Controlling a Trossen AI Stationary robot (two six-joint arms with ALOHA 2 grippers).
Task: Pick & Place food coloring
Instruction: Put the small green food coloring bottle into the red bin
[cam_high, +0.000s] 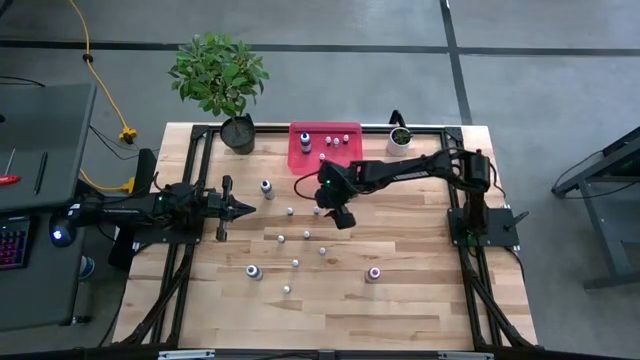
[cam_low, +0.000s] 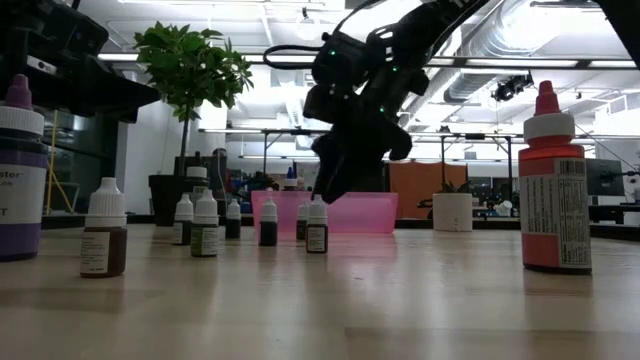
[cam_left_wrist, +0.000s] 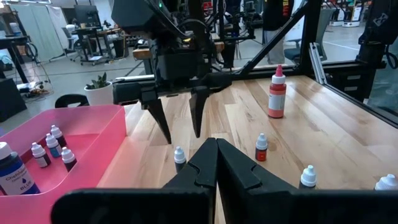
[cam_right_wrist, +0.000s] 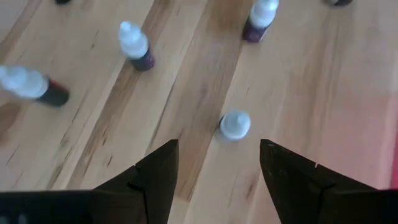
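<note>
Several tiny white-capped food coloring bottles stand upright across the middle of the wooden table (cam_high: 420, 300), along with a larger purple one (cam_high: 253, 271) and a red one (cam_high: 374, 272). A few more sit in the pink tray (cam_high: 300, 160) at the far edge. My right gripper (cam_high: 330, 207) hangs open, fingers pointing down, just above one small bottle (cam_right_wrist: 234, 124). That bottle stands below and between the fingertips (cam_left_wrist: 166, 134), untouched, and it also shows in the left wrist view (cam_left_wrist: 179, 155). My left gripper (cam_high: 243, 208) waits shut at the table's left, level above the wood.
A large potted plant (cam_high: 237, 130) and a small white plant pot (cam_high: 399, 138) stand at the far edge beside the pink tray. Other small bottles (cam_right_wrist: 137, 46) stand close around the right gripper. Bare wood lies along the near edge and the right side.
</note>
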